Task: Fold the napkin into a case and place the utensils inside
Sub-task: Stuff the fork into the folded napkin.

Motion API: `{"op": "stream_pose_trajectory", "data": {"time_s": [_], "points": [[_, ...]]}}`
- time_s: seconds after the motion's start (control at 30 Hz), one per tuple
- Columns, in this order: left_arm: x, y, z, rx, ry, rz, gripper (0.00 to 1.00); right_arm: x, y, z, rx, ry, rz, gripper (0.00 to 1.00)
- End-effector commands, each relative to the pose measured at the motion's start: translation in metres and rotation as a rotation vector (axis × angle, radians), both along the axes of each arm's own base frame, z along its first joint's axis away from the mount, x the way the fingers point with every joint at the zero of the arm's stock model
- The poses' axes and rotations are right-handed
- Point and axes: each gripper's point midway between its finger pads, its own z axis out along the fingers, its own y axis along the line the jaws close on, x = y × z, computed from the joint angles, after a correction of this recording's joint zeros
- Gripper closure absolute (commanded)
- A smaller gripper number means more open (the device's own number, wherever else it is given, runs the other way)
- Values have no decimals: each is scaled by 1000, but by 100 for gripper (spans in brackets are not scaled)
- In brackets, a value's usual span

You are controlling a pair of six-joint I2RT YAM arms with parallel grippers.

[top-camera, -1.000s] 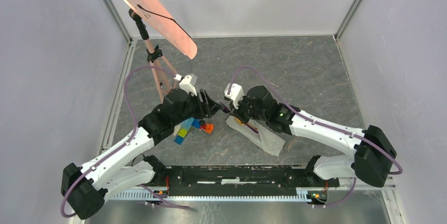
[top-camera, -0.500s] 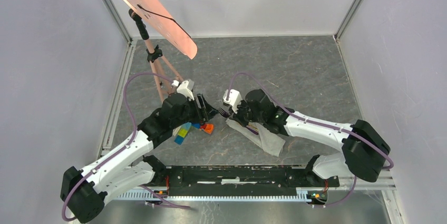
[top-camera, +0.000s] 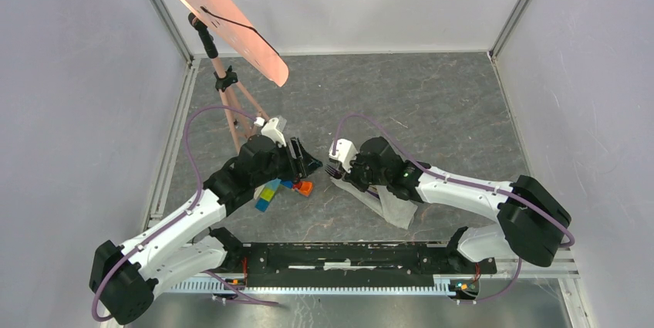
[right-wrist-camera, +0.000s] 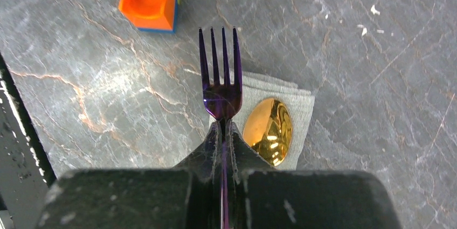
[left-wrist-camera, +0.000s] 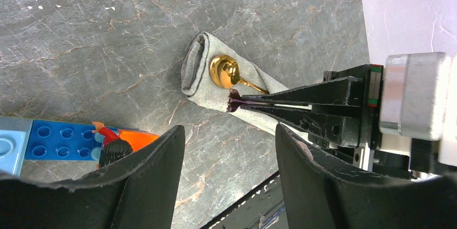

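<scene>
**Purple fork gripped at the end of the case**

The right hand (right-wrist-camera: 222,127) is seen closed tight on the handle of the purple fork (right-wrist-camera: 221,86). The tines are pointed away from the wrist and reach past the end of the case (right-wrist-camera: 299,105). The case is laid as a narrow folded grey-green strip on the grey marbled desk (right-wrist-camera: 366,51), right of centre, and runs back under the right arm.

The gold spoon (right-wrist-camera: 268,127) is found with its bowl on the cloth at that same end, just beside the fork's neck. Its handle is partly hidden by the hand. In the left wrist view the bowl is seen against the rolled fold of the cloth, with the fork tines at the cloth's near edge. Whether the fork is touching the cloth cannot be told.

The left hand (left-wrist-camera: 227,132) is held open above the desk just left of the case, jaws well apart, nothing between them. Near it an orange block (right-wrist-camera: 148,5) and a blue block (left-wrist-camera: 59,140) are grouped, apart from the case. A stand with a salmon panel (top-camera: 231,23) is noted at the far left.
</scene>
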Motion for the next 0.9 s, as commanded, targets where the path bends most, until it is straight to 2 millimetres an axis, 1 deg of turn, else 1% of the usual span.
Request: {"op": "stream_pose_trajectory", "data": {"time_s": [0.0,0.17,0.27,0.6,0.8,0.87], "points": [[2,-4,5,-37,-4,2,31,0,-13,-2,-44,19,-58,100],[3,-7,4,-45,3,-3,31,-7,-23,-6,-50,40,-82,100],[3,-8,5,-50,3,-7,31,-10,-26,-9,-54,56,-85,100],[1,-5,7,-43,-3,-5,31,-21,-38,-30,-94,124,-115,100],[0,-5,6,-42,0,-7,31,-24,-42,-38,-124,155,-136,100],[0,-7,6,-50,-2,-17,30,-24,-40,-38,-112,160,-133,100]]}}
